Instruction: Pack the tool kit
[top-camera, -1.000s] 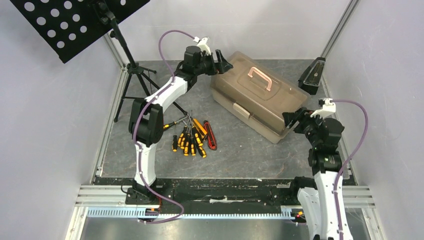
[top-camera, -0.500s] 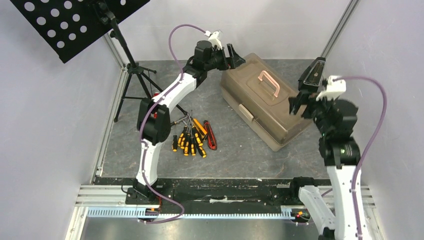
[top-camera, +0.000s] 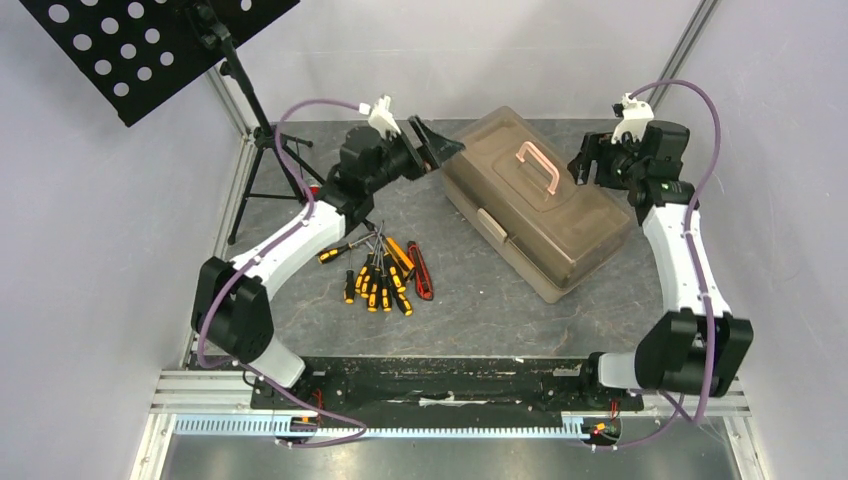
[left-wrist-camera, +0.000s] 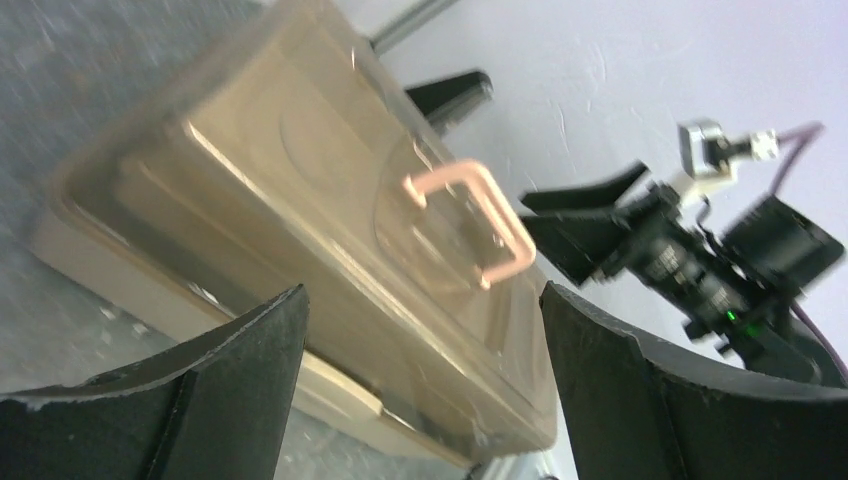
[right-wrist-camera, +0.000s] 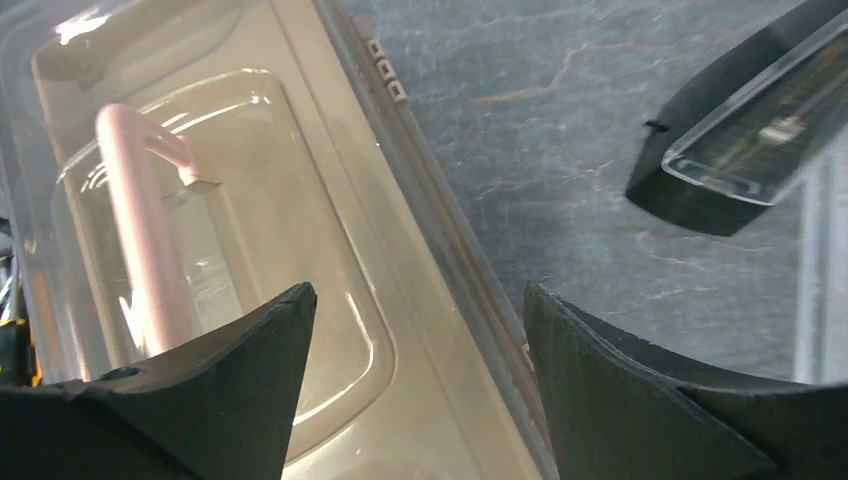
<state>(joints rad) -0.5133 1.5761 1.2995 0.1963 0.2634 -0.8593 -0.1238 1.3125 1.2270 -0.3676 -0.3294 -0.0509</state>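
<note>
The closed tan-brown toolbox (top-camera: 560, 235) lies slantwise at the back of the table, its pale pink handle (top-camera: 537, 165) on the lid. My left gripper (top-camera: 437, 143) hovers open just off the box's far left end; its wrist view looks along the lid (left-wrist-camera: 300, 230) between the wide jaws (left-wrist-camera: 422, 300). My right gripper (top-camera: 585, 160) is open above the box's far right end, its jaws (right-wrist-camera: 420, 295) over the lid's rear edge (right-wrist-camera: 430, 200) beside the handle (right-wrist-camera: 140, 230). Several yellow-and-black screwdrivers (top-camera: 378, 278), an orange knife (top-camera: 400, 255) and a red knife (top-camera: 421, 270) lie in a heap left of the box.
A black music stand (top-camera: 150, 40) on a tripod (top-camera: 265, 150) fills the back left corner. A black wedge-shaped object (right-wrist-camera: 740, 150) sits on the mat behind the box's right end. Grey walls enclose both sides.
The right arm swung from the box's near right corner to its far right end, jaws wider. The left arm rose and drew back a little. The toolbox slid slightly right.
</note>
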